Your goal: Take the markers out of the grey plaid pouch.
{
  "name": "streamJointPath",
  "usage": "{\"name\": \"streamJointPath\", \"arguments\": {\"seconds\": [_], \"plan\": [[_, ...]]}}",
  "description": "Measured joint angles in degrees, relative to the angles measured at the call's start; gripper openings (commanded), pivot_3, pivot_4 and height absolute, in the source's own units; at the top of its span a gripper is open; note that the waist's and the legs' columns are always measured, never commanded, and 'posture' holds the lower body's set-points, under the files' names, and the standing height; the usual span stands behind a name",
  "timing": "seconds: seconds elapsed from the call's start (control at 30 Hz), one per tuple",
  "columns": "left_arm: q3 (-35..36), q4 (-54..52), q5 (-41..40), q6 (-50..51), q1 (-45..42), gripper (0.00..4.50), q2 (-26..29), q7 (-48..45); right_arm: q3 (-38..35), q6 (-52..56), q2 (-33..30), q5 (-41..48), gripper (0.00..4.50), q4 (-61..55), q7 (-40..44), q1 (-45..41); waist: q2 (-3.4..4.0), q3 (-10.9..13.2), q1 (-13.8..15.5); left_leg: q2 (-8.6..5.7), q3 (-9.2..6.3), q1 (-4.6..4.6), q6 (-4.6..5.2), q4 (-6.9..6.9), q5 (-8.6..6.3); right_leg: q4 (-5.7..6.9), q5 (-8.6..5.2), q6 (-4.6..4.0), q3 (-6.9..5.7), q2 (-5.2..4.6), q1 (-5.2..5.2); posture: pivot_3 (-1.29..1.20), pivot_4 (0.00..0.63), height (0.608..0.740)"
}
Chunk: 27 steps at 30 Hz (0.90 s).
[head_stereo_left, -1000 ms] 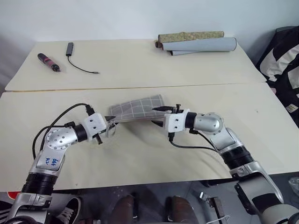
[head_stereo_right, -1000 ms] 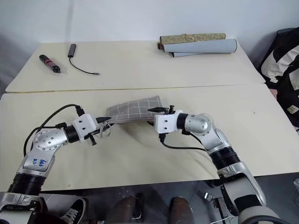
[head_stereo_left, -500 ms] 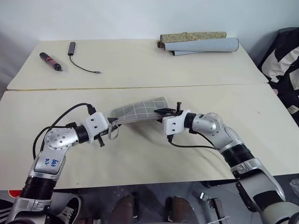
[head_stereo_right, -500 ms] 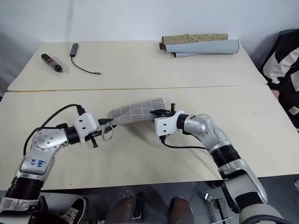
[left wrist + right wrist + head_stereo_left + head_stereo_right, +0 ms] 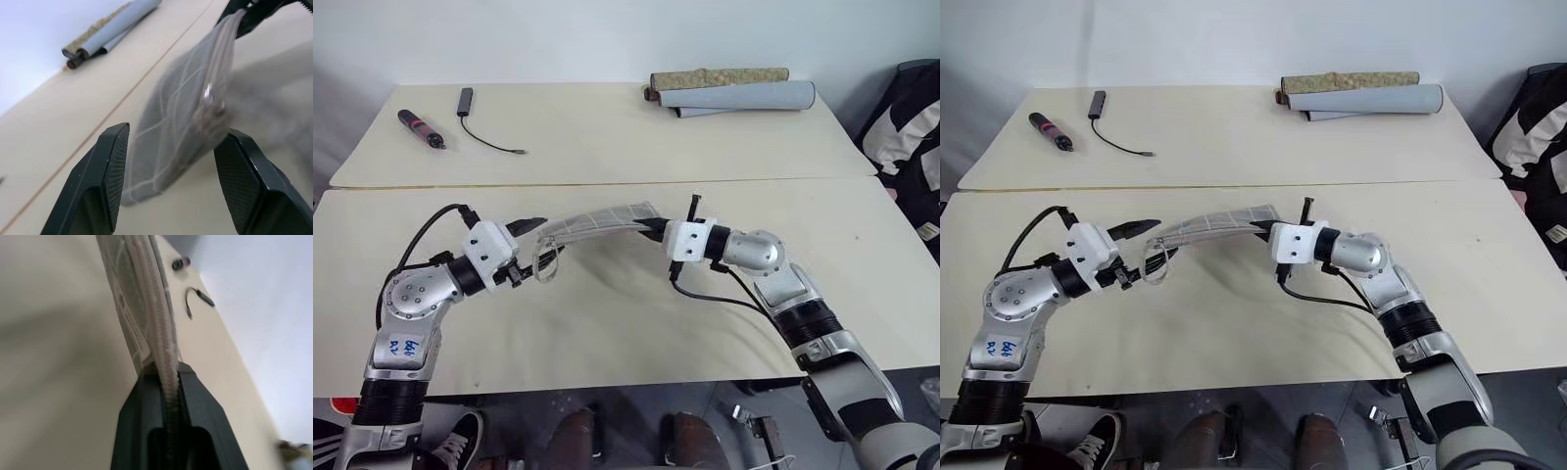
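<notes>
**Left pincer off the pouch, right pincer clamped on**

Grey plaid pouch [image 5: 597,217] now lifted higher above the counter [image 5: 607,323] than a second ago, hanging edge-on from the right pincer [image 5: 653,226], pressed together on its end seam. Left pincer [image 5: 530,235], earlier clamped on the opposite end, now spread, fingers [image 5: 110,161] standing either side of that end without touching. Clear plastic loop strap [image 5: 546,264] dangling below. No markers visible. Rolled mats [image 5: 732,90] unmoved at the far edge.

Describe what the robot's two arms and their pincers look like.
Both arms are silver-grey metal with rounded joints and white wrist blocks. Loose black cables loop beside each wrist. The left pincer and right pincer each have two black fingers with textured pads. Blue handwriting marks the left arm.
</notes>
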Motion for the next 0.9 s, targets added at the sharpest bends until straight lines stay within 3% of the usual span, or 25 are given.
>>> {"name": "streamJointPath", "arguments": {"seconds": [0.13, 0.4, 0.5, 0.73, 0.9], "plan": [[-0.7, 2.2, 1.3, -3.5, 0.7, 2.79, -0.1, 0.0, -0.7, 1.4, -0.1, 5.2, 0.0, -0.1, 5.2, 0.3, 0.0, 0.0, 0.0, 0.02, 0.0, 0.02, 0.0, 0.0, 0.0, 0.01, 0.0, 0.0, -0.01, 0.02, 0.0, 0.0, 0.15, 0.74], [-1.3, 2.6, 1.9, -5.9, -0.4, 2.79, -0.9, 0.1, -1.8, 3.9, -0.7, 7.0, 0.0, -0.6, 8.6, 0.7, 0.0, 0.0, 0.0, 0.01, 0.01, 0.01, 0.01, 0.01, -0.01, 0.01, 0.0, 0.0, 0.0, 0.0, -0.01, 0.0, 0.15, 0.74], [-1.9, 2.6, 1.7, -5.7, -0.4, 2.23, -1.7, -0.2, -1.8, 4.9, -0.3, 7.4, 0.0, -0.6, 9.5, 0.7, 0.0, 0.0, 0.0, 0.02, 0.01, 0.01, 0.01, 0.02, -0.01, 0.02, 0.0, 0.0, 0.0, 0.0, -0.01, 0.0, 0.15, 0.74], [-1.9, 2.3, 1.5, -4.9, 0.5, 0.02, -1.8, -1.2, -1.9, 6.1, -0.3, 7.8, 0.0, -1.9, 9.8, 1.0, 0.0, 0.0, 0.0, 0.02, 0.0, 0.01, 0.01, 0.02, -0.01, 0.02, 0.0, 0.0, 0.0, 0.0, -0.01, 0.0, 0.15, 0.74], [-1.9, 2.1, 1.4, -4.7, 0.8, 0.02, -1.8, -1.2, -1.9, 6.0, -0.3, 7.8, 0.0, -1.9, 9.8, 1.0, 0.0, 0.0, 0.0, 0.01, 0.0, 0.01, 0.01, 0.03, -0.01, 0.02, 0.0, 0.0, 0.0, 0.0, -0.01, 0.0, 0.15, 0.74]]}}
